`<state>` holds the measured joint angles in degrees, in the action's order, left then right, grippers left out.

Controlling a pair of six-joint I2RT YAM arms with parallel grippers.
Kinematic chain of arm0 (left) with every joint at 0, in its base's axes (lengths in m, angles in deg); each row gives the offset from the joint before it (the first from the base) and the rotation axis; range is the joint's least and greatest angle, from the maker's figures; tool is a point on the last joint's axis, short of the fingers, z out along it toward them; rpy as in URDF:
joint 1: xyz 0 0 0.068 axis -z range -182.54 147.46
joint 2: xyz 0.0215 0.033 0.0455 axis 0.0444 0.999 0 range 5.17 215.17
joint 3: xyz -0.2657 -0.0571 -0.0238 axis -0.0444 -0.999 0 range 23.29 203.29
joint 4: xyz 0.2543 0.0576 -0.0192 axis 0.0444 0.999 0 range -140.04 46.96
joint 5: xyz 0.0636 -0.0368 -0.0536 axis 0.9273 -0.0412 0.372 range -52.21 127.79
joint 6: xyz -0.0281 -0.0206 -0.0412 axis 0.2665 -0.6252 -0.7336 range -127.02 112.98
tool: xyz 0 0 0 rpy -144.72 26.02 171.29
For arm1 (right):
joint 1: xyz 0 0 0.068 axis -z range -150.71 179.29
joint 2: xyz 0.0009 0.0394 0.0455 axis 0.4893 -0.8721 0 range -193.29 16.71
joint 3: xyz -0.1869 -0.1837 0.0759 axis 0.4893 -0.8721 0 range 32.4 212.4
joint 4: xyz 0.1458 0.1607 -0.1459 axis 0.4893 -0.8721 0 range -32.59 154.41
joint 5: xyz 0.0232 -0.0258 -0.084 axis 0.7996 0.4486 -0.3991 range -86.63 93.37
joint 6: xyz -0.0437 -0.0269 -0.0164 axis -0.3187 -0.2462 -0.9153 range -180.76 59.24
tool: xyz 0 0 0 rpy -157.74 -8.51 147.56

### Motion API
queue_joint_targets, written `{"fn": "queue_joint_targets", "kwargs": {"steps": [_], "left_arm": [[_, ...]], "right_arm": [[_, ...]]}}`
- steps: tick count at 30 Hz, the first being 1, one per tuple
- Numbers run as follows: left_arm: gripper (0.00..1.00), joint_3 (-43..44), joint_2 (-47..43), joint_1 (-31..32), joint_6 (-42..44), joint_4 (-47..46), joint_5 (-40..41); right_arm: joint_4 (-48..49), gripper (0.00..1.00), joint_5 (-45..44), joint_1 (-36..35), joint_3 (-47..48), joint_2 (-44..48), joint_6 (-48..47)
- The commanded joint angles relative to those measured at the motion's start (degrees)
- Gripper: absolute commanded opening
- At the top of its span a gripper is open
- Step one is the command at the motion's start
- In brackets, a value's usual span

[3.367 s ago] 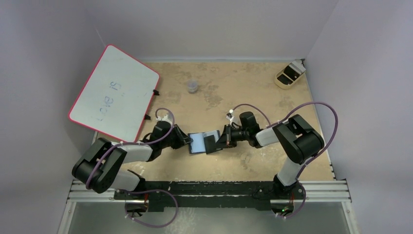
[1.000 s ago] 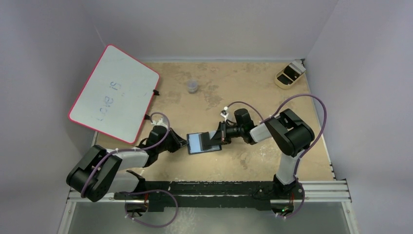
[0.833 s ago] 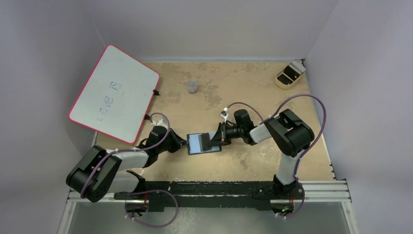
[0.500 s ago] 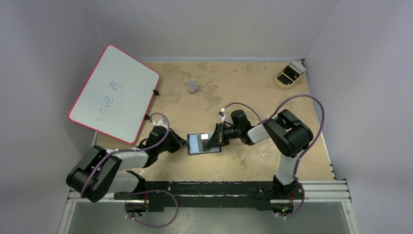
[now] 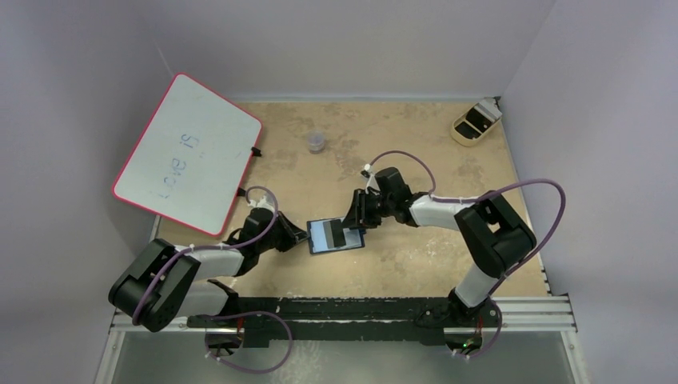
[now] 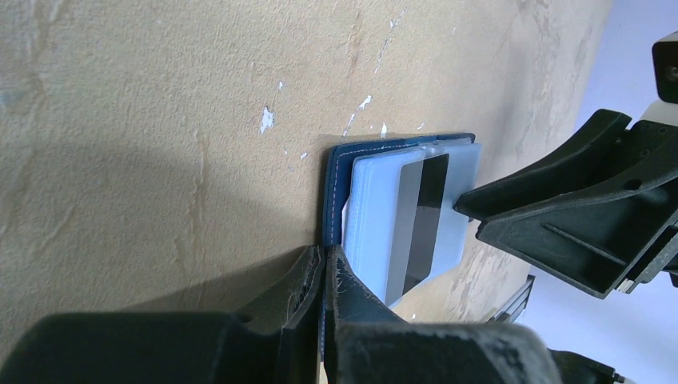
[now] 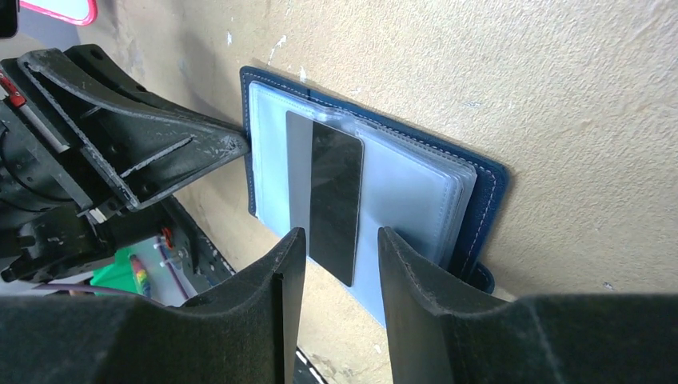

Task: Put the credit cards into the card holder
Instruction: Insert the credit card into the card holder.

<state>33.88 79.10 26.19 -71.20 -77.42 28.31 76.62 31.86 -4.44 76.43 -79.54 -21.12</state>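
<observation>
The navy card holder (image 5: 321, 239) lies open on the table, its clear inner pockets facing up. My left gripper (image 5: 305, 237) is shut on its left edge; in the left wrist view the fingertips (image 6: 326, 256) pinch the navy rim (image 6: 336, 184). A grey credit card (image 7: 336, 192) with a black stripe sits part way in a clear pocket, neither end poking out past the holder (image 7: 488, 200). My right gripper (image 7: 340, 236) stands open just off the card, a finger on each side, touching nothing. From above, the right gripper (image 5: 354, 218) hovers at the holder's right edge.
A pink-edged whiteboard (image 5: 188, 152) leans at the back left. A small clear cup (image 5: 317, 142) stands at the back middle and a tan tray (image 5: 476, 122) in the back right corner. The arm bases and rail (image 5: 344, 308) run along the near edge.
My right gripper has opened and let go of the card, which now rests in the pocket; it has drawn back slightly toward the far side. The left gripper has kept its hold.
</observation>
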Motion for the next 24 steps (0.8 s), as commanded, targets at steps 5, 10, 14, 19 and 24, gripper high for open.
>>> {"fn": "queue_joint_targets", "kwargs": {"steps": [5, 10, 14, 19, 24], "left_arm": [[0.00, -0.4, 0.0, -0.1, -0.9, -3.3, -0.5], [0.00, -0.3, 0.1, -0.1, -1.1, -3.6, -0.8], [0.00, -0.3, 0.2, -0.1, -1.1, -3.6, -0.9], [0.00, -0.2, 0.7, 0.0, -1.3, -4.3, -1.2], [0.00, -0.2, 1.2, 0.0, -1.4, -4.9, -1.4]], "right_arm": [[-1.5, 0.42, -2.8, -2.0, 2.6, -2.1, -1.1], [0.7, 0.42, -2.7, -5.1, 3.8, -4.7, 1.0], [0.7, 0.41, -2.9, -6.6, 5.2, -4.9, 1.5], [2.3, 0.41, -1.0, -7.8, 6.1, -5.8, 2.0], [4.1, 0.40, 0.2, -9.1, 7.0, -8.0, 1.9]]}}
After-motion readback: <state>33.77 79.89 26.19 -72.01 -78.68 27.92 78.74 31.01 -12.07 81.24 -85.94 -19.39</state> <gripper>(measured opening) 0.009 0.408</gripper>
